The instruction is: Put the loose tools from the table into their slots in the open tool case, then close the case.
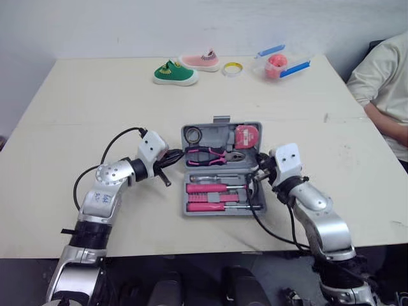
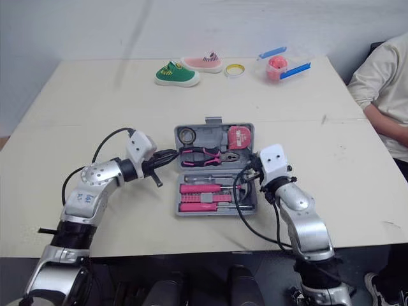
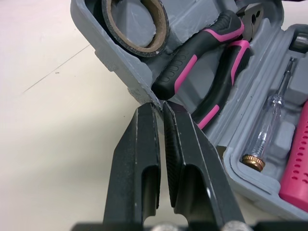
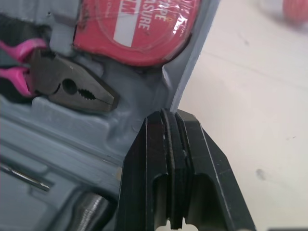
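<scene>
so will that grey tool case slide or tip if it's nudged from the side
Probably slides rather than tips: the tool case lies flat on the smooth table. Loaded with pliers and tape measure, it's likely heavyish. Its thin plastic walls may flex.

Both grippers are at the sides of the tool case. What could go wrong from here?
1. The left gripper and the right gripper, both shut, meet opposite rims of the tool case; an uneven push may slide or turn it.
2. The pliers lie near the left gripper and could be knocked loose.
3. The right arm's black cable crosses the case's edge and may get caught.
</scene>
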Controlling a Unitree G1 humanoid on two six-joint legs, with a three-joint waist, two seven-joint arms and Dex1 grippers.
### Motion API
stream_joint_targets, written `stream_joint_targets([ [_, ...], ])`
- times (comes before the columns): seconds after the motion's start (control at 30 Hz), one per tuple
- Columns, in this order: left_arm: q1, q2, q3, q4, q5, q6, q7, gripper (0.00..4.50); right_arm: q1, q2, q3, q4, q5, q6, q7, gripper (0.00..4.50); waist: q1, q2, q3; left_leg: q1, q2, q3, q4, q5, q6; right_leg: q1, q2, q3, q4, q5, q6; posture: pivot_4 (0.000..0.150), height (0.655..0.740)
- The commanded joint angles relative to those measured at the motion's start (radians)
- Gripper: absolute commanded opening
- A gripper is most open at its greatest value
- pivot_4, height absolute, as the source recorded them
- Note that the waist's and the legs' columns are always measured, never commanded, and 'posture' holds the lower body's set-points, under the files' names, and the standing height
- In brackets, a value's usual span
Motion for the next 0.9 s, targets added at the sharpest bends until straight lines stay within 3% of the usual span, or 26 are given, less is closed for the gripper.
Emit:
stream_joint_targets([
  [0.03,0.033,-0.003,-0.031,-0.054,0.012,-0.036,-0.012,0.05,0.012,0.003,-0.007,-0.012,0.001,-0.123,0.027,0.00,0.000,0.000,0.000,0.000,0.000,0.000,0.000,0.000,0.000,0.000,0.000,0.000,0.000,0.000,0.000,0.150,0.7400],
  [0.47,0.154,0.045,-0.010,-0.127,0.040,-0.180,-0.024,0.05,0.103,-0.075,-0.028,-0.083,0.024,-0.278,0.159,0.00,-0.001,0.000,0.000,0.001,0.001,0.000,-0.001,0.001,-0.003,0.000,0.000,0.000,0.001,0.000,0.000,0.150,0.7400],
  [0.67,0.228,0.090,-0.021,-0.146,0.085,-0.271,-0.037,0.05,0.174,-0.169,0.010,-0.044,-0.089,-0.505,0.204,0.00,-0.002,0.000,0.000,0.005,0.001,0.001,-0.003,0.000,0.000,0.003,0.000,0.001,-0.001,0.000,0.000,0.150,0.7400],
  [0.83,0.292,0.102,0.032,-0.225,0.046,-0.201,0.003,0.05,0.235,-0.240,-0.005,0.007,-0.124,-0.690,0.232,0.00,-0.003,0.000,0.000,0.016,0.002,0.004,-0.006,-0.001,0.000,0.013,0.001,0.003,-0.007,0.000,-0.001,0.150,0.7400],
  [0.9,0.331,0.124,0.059,-0.297,-0.007,-0.137,-0.020,0.00,0.257,-0.259,-0.023,-0.012,-0.110,-0.739,0.243,0.71,-0.006,0.000,0.000,0.017,0.003,0.003,-0.005,-0.001,0.000,0.014,0.001,0.003,-0.007,-0.001,-0.001,0.150,0.7400],
])
